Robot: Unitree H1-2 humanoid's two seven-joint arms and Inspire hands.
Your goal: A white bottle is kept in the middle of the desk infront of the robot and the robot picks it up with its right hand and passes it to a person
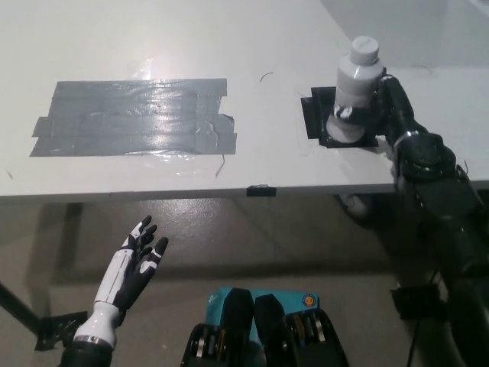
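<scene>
White bottle (356,88) upright on desk (267,38), right hand (376,111) wrapped around it

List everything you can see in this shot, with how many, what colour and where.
White bottle: one, white with a white cap, upright on the black patch at the desk's right.
Black patch: one, black, under the bottle.
Grey tape: one block of overlapping strips, grey, left half of the desk.
Desk: one, white, across the upper picture.
Small dark clip: one, on the desk's front edge.
Left robot hand: one, white, open, resting below the desk at lower left.
Right robot hand: one, black, wrapped around the bottle's lower half.
</scene>
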